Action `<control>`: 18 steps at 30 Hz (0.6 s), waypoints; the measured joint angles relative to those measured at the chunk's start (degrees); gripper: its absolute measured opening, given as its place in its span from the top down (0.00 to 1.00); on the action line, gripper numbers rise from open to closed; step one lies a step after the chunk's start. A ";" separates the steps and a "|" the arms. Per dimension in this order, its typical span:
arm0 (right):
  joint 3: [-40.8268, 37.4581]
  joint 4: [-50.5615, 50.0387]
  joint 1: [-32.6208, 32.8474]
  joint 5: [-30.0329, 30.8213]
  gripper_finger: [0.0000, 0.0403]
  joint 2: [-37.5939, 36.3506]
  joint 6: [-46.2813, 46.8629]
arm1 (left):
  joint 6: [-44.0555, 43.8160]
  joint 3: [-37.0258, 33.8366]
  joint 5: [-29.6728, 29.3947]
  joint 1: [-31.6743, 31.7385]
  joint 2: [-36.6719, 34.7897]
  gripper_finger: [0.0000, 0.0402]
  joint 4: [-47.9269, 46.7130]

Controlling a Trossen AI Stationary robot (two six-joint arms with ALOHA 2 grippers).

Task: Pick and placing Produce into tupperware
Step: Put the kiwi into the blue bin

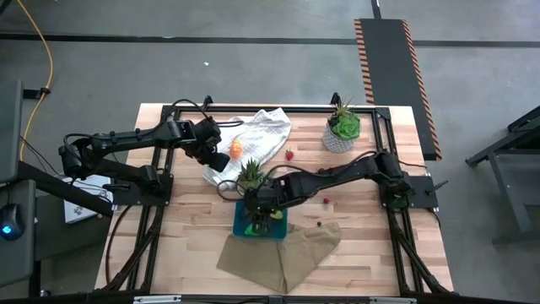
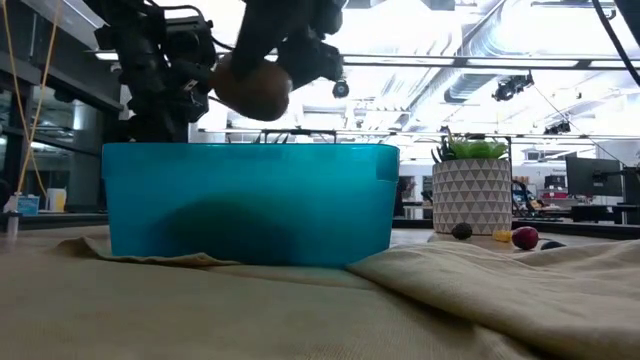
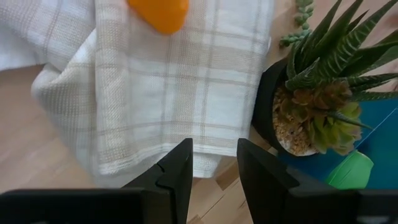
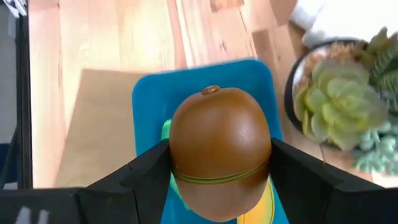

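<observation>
My right gripper (image 4: pixel 221 186) is shut on the brown oval kiwi (image 4: pixel 219 146) and hangs above the teal tupperware (image 4: pixel 199 78), which sits on the tan cloth (image 1: pixel 283 253). In the low view the kiwi (image 2: pixel 252 88) floats over the tupperware's wall (image 2: pixel 250 200). A green piece (image 4: pixel 166 130) and a yellow piece (image 4: pixel 261 208) lie inside. My left gripper (image 3: pixel 214 168) is open above the white towel (image 3: pixel 155 93), near an orange piece (image 3: pixel 158 12) that lies on the towel. My right gripper pinches the kiwi between its two fingers (image 4: pixel 152 168), one on each flank (image 4: pixel 180 162) across its width. The fingers come from above, pointing down. The kiwi is lifted clear, over the tupperware, stem end away from the wrist.
A succulent in a dark pot (image 1: pixel 251 176) stands right at the tupperware's far edge, close to both grippers. A plant in a white patterned pot (image 1: pixel 342 131) stands far right. Red berries (image 1: pixel 289 155) (image 1: pixel 326 200) and a dark one (image 1: pixel 318 224) lie on the wood.
</observation>
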 joint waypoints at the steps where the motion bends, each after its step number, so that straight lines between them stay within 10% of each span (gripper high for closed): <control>1: 0.00 0.45 0.02 -0.01 0.42 0.38 -0.32 | -0.02 -0.01 0.01 -0.01 0.00 0.71 0.14; 18: -0.04 2.74 -0.98 -0.30 0.42 5.77 -2.85 | -0.02 -0.01 -0.02 0.00 0.02 0.71 0.26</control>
